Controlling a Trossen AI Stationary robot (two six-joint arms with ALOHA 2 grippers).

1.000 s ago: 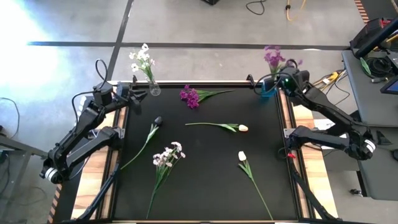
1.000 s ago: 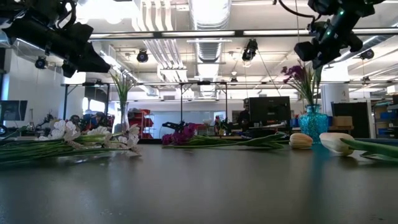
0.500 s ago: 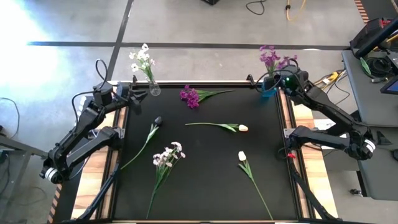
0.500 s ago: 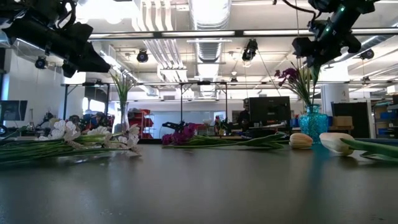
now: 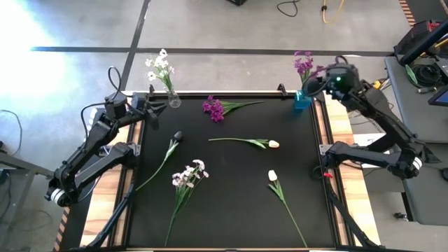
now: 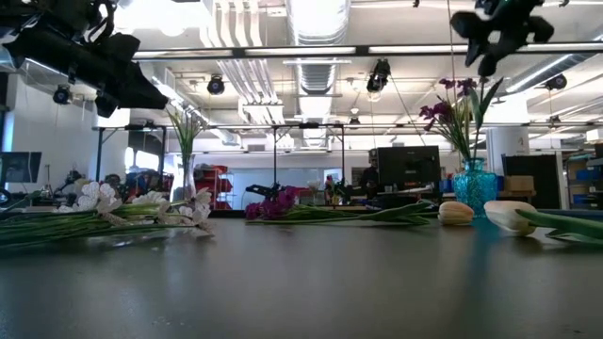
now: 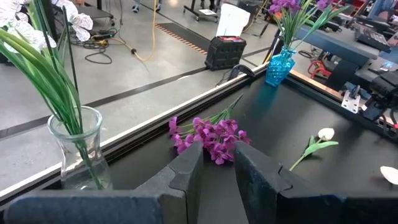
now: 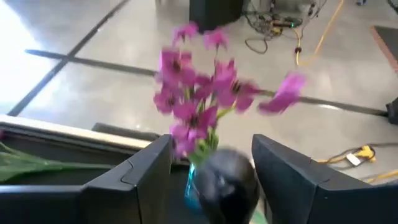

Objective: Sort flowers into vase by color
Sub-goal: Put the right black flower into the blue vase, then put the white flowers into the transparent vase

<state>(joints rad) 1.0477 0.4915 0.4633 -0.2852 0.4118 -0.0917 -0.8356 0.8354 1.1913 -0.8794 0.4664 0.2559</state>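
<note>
A blue vase [image 5: 302,101] at the far right corner holds a magenta-purple spray [image 5: 305,64]. My right gripper [image 8: 211,177] hangs open just above it, touching nothing; a blurred dark shape shows between the fingers. A clear vase [image 7: 78,146] at the far left corner holds white blossoms [image 5: 159,66]. My left gripper [image 7: 217,168] waits beside it, fingers a narrow gap apart and empty. Flat on the black mat lie a magenta spray [image 5: 217,108], a dark tulip [image 5: 177,135], two cream tulips [image 5: 273,144] [image 5: 271,175] and a white spray [image 5: 189,173].
The black mat [image 5: 231,224] is framed by a raised rail and wooden side strips [image 5: 343,129]. Both arm bases stand at the mat's left and right edges. The near half of the mat holds mostly long green stems.
My right gripper has opened, let go of a dark tulip and risen away from the blue vase, tipping a little. The magenta spray stays standing in the vase, its blossoms swaying slightly.
</note>
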